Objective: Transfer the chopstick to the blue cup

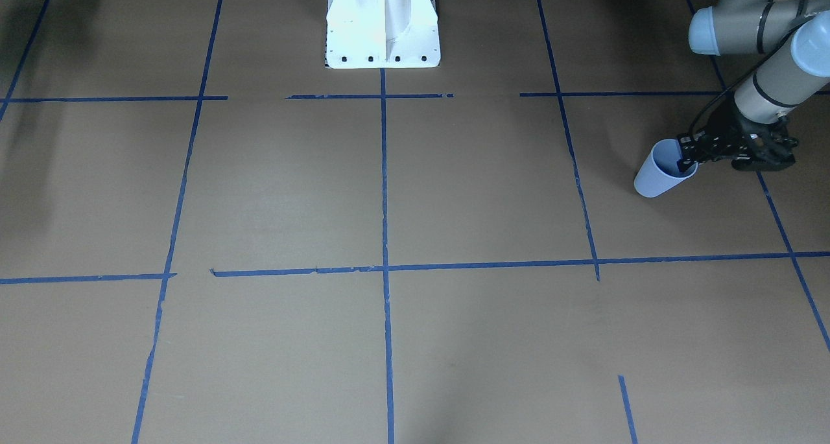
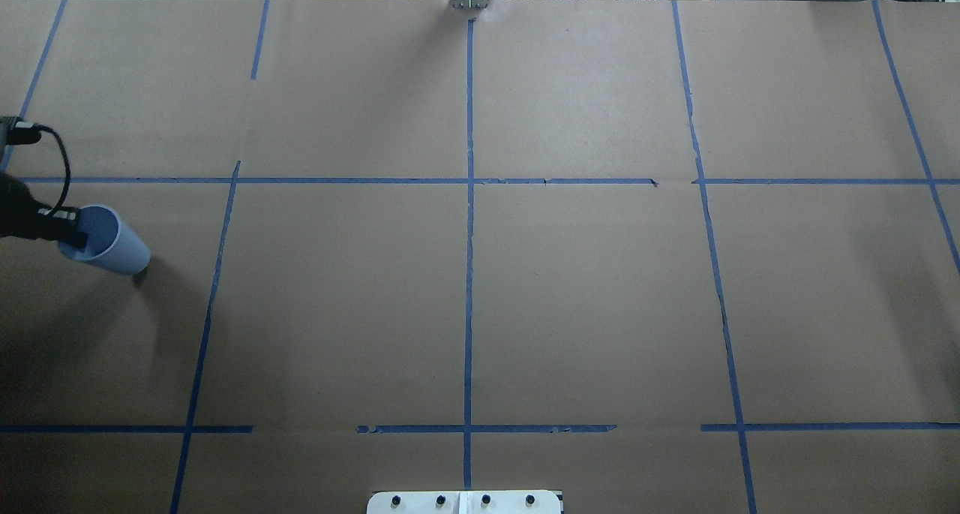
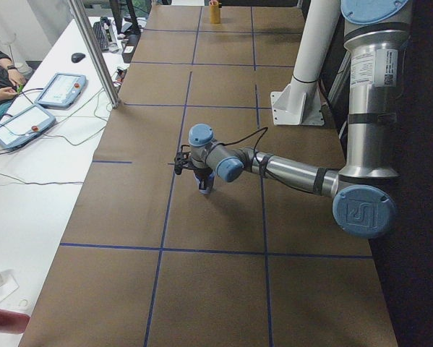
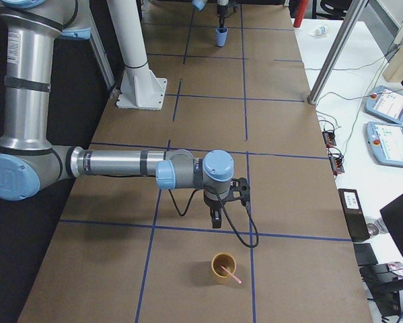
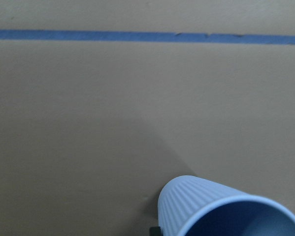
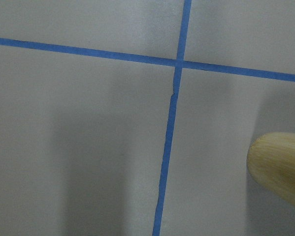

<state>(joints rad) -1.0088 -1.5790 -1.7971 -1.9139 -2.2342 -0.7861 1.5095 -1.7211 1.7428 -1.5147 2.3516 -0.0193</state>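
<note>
The blue cup (image 1: 660, 173) stands well off to the robot's left of the white pedestal (image 1: 382, 26), on the brown-papered worktop (image 1: 480, 191). Whether its base touches the paper or sits just above it I cannot tell. The left end effector (image 1: 688, 157) has hold of it. The fingers are closed on the cup's wall at the rim, one dark finger reaching inside the mouth and the other outside. In the left wrist view the ribbed side and round rim of the cup fill the lower right corner, and its inside looks dark.

The chopstick (image 4: 232, 274) is far to the other side of the pedestal, out toward the robot's right end. It leans in a tan cup (image 4: 221, 266), with its pink shaft poking over the rim. The right end effector (image 4: 216, 221) hangs pointing down, near the tan cup on the side toward the pedestal, apart from both cup and chopstick. How far its fingers are open I cannot tell. Blue tape lines (image 1: 384, 172) cross the worktop in front of the pedestal
</note>
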